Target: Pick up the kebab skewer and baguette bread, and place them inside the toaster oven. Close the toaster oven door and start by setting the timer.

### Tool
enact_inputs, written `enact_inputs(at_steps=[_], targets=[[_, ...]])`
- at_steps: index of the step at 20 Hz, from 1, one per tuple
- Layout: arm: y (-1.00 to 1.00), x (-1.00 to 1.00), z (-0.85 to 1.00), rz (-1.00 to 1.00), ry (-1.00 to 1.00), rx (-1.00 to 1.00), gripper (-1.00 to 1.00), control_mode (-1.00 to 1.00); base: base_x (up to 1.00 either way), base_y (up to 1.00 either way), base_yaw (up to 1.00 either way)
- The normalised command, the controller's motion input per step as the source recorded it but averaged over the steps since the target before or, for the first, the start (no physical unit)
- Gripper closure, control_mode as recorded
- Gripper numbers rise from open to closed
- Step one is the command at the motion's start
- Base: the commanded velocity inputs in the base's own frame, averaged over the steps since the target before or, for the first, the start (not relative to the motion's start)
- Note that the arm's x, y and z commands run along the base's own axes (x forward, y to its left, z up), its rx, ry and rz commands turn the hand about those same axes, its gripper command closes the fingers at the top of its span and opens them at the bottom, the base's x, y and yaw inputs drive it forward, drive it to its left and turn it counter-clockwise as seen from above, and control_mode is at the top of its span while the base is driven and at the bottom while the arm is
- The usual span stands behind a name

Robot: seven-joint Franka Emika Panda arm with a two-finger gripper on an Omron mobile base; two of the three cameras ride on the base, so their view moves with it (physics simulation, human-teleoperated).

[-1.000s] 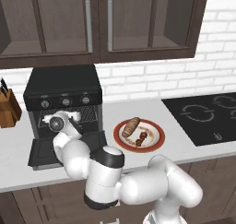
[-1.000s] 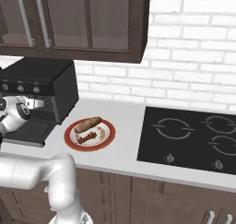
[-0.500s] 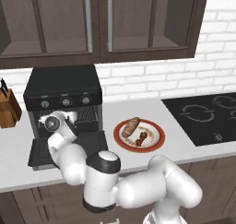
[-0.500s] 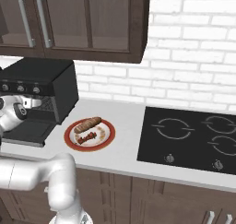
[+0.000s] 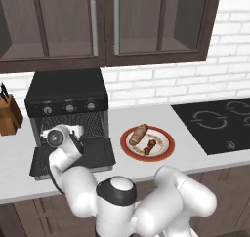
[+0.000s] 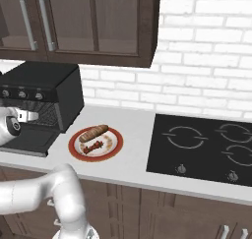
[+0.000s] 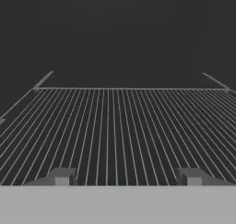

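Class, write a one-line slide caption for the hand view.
Open gripper looking along the bare wire rack inside the dark toaster oven, nothing between its fingertips.

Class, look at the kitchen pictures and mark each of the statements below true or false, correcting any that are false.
1. The toaster oven door is closed. False: it lies dropped open.
2. The baguette bread lies on the red-rimmed plate. True.
3. The kebab skewer rests on the wire rack. False: it lies on the plate beside the baguette.
4. The hand is open and holds nothing. True.
5. The toaster oven stands right of the plate in both base views. False: it stands left.
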Motion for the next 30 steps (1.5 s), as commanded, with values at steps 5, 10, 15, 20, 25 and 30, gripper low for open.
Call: enact_inputs(at_steps=[5, 10, 15, 20, 25, 30], targets=[[0.01, -0.98, -0.65, 0.0, 0.15, 0.0, -1.0, -1.0, 0.0, 0.0, 0.0], [0.0, -0.96, -0.3, 0.0, 0.26, 0.0, -1.0, -1.0, 0.0, 0.0, 0.0], [0.0, -0.92, -0.1, 0.0, 0.34, 0.0, -1.0, -1.0, 0.0, 0.0, 0.0], [-0.16, -0.98, 0.57, 0.0, 0.22, 0.0, -1.0, -1.0, 0.0, 0.0, 0.0], [-0.81, -0.77, 0.64, 0.0, 0.07, 0.0, -1.0, -1.0, 0.0, 0.0, 0.0], [-1.0, -0.24, 0.23, -0.03, 0.11, 0.0, -1.0, -1.0, 0.0, 0.0, 0.0]])
